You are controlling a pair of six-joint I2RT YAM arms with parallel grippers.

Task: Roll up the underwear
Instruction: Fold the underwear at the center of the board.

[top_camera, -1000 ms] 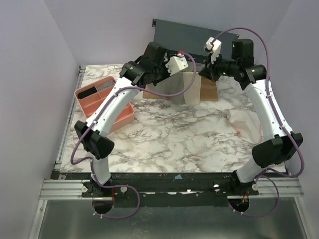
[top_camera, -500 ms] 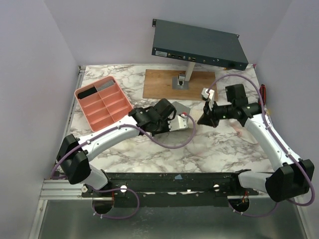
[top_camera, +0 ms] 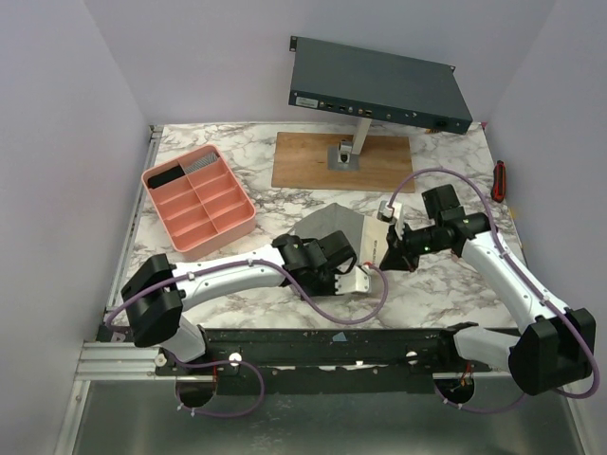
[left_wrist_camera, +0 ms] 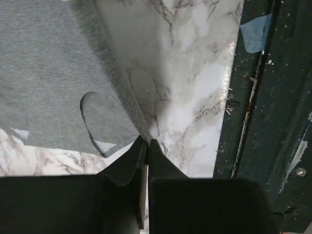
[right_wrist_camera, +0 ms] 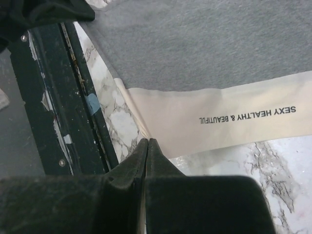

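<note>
The left arm (top_camera: 232,272) has its jaws closed on the hem of the grey underwear (top_camera: 332,227), which lies at the near middle of the marble desk (top_camera: 285,213). Its cream waistband (right_wrist_camera: 234,114) reads "SEXY HEALTHY & BEAUTIFUL", upside down in the right wrist view. The right arm (top_camera: 507,275) has its jaws pinched together on the waistband's edge. Far left sits a pink divided tray (top_camera: 204,204). At the far middle is a wooden board (top_camera: 303,161) under a dark rack unit (top_camera: 379,85). A red-handled tool (top_camera: 500,180) lies far right.

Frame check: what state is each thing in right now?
underwear, unrolled, spread out, pinched at two points
left end effector, shut on underwear's grey edge
right end effector, shut on underwear's waistband corner
pink tray, upright, two far compartments filled
</note>
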